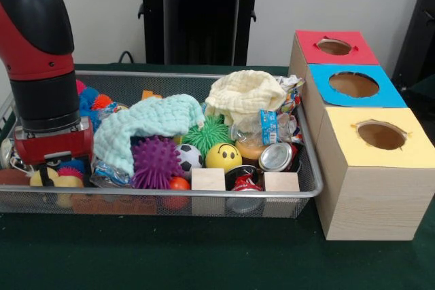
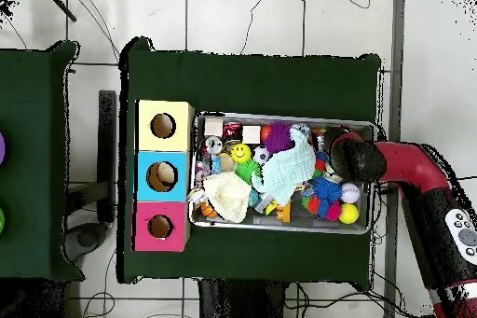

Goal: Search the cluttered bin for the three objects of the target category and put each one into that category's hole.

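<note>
The wire mesh bin [image 1: 204,195] is crammed with toys, cloths and cans. My gripper [image 1: 49,171] reaches down into its left end in the front view, among small yellow balls [image 1: 66,183] and blue and red spiky toys [image 1: 88,100]. Its tips are buried in the clutter, but the gripper is open. Three wooden boxes with holes stand beside the bin: red top [image 1: 309,49], blue top [image 1: 319,76], yellow top [image 1: 340,137]. In the overhead view my arm [image 2: 352,158] covers the bin's [image 2: 289,117] right end.
The bin holds a light blue cloth [image 1: 146,123], a cream cloth [image 1: 245,94], a purple spiky ball [image 1: 155,161], a green spiky ball [image 1: 207,134], a yellow smiley ball [image 1: 223,157], a soccer ball [image 1: 189,157], two wooden cubes [image 1: 208,179], and cans [image 1: 276,156].
</note>
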Controlling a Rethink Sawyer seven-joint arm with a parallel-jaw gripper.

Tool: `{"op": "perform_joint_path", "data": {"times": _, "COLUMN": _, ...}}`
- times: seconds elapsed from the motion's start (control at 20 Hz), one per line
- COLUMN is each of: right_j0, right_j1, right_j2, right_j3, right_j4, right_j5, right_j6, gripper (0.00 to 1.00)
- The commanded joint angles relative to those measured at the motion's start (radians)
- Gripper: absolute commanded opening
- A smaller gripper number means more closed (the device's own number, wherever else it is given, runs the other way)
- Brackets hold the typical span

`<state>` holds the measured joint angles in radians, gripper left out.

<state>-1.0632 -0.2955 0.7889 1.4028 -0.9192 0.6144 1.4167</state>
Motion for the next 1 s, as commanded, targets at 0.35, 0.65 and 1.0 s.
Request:
{"op": "perform_joint_path", "data": {"times": 0.35, "right_j0": 0.009, "right_j1": 0.104, "right_j2": -0.052, "right_j3": -0.124, "right_j4": -0.070, "right_j5": 0.044, "right_j6": -0.314, "gripper": 1.00}}
{"op": "perform_joint_path", "data": {"times": 0.65, "right_j0": 0.008, "right_j1": 0.103, "right_j2": -0.051, "right_j3": -0.124, "right_j4": -0.063, "right_j5": 0.050, "right_j6": -0.314, "gripper": 1.00}}
{"op": "perform_joint_path", "data": {"times": 1.0, "right_j0": 0.008, "right_j1": 0.108, "right_j2": -0.051, "right_j3": -0.127, "right_j4": -0.061, "right_j5": 0.052, "right_j6": -0.316, "gripper": 1.00}}
